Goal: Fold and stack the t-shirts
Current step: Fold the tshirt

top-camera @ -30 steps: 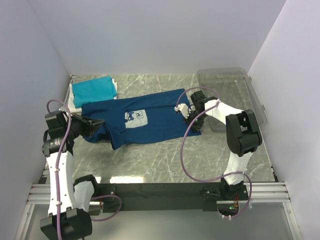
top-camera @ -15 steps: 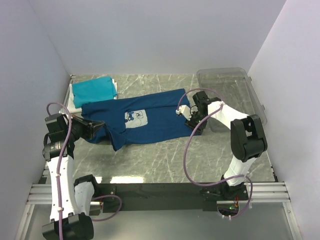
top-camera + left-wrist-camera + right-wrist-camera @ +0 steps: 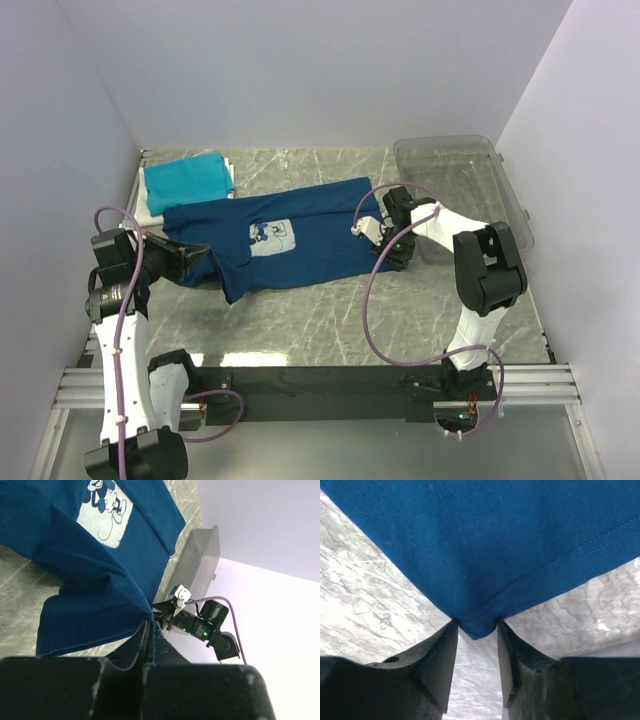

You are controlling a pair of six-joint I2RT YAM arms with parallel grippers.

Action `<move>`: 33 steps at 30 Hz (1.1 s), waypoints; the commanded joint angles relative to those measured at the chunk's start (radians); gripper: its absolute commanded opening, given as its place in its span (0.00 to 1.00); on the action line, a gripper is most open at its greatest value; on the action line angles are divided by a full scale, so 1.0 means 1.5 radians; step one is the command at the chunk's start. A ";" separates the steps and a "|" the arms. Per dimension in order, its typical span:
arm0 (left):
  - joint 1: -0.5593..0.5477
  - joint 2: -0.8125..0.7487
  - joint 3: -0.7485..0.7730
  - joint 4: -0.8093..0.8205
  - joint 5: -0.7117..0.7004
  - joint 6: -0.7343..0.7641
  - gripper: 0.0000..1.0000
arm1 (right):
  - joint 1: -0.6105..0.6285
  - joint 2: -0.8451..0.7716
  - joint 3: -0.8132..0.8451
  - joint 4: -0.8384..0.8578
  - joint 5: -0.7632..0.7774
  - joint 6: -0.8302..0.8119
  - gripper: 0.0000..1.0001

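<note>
The navy t-shirt (image 3: 300, 240) is lying spread across the middle of the table (image 3: 330, 320), chest print (image 3: 272, 237) facing up, with an arm working at each end. This looks like the set-up for a fold, since a soft tee needs both ends controlled to stay flat and turn over evenly. The left gripper (image 3: 149, 630) is pinching a bunched edge at the shirt's left end. Its fingers are pressing together with the cloth caught at their tips, and the fabric is rising off the marble toward them, so that end is being held lifted rather than resting. The right gripper (image 3: 476, 650) is standing over the shirt's near right corner, just beside the clear bin (image 3: 500, 170). Its jaws are sitting apart with the stitched hem corner lying flat between the two fingertips, its edges just meeting them, and nothing is being squeezed yet. It seems to be lining up a grasp there. At the far left corner the folded teal t-shirt (image 3: 185, 178) is resting on the white t-shirt (image 3: 150, 207), probably marking where the navy one is going once folded.
</note>
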 commanded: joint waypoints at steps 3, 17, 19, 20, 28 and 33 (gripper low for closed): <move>-0.001 -0.012 -0.007 0.014 -0.004 0.001 0.00 | -0.003 0.007 -0.004 -0.001 -0.003 -0.016 0.28; 0.000 -0.028 0.017 -0.051 -0.060 0.001 0.00 | -0.063 -0.059 0.152 -0.160 -0.137 0.026 0.00; -0.001 -0.040 0.021 -0.065 -0.071 -0.001 0.00 | -0.065 -0.058 0.148 -0.155 -0.138 0.031 0.00; 0.000 -0.044 0.022 -0.073 -0.073 -0.002 0.00 | -0.067 -0.057 0.141 -0.146 -0.136 0.034 0.00; -0.001 -0.121 0.026 -0.174 -0.110 -0.030 0.00 | -0.069 -0.056 0.099 -0.130 -0.127 0.021 0.00; 0.000 -0.158 0.017 -0.222 -0.144 -0.075 0.00 | -0.070 -0.052 0.090 -0.125 -0.126 0.011 0.00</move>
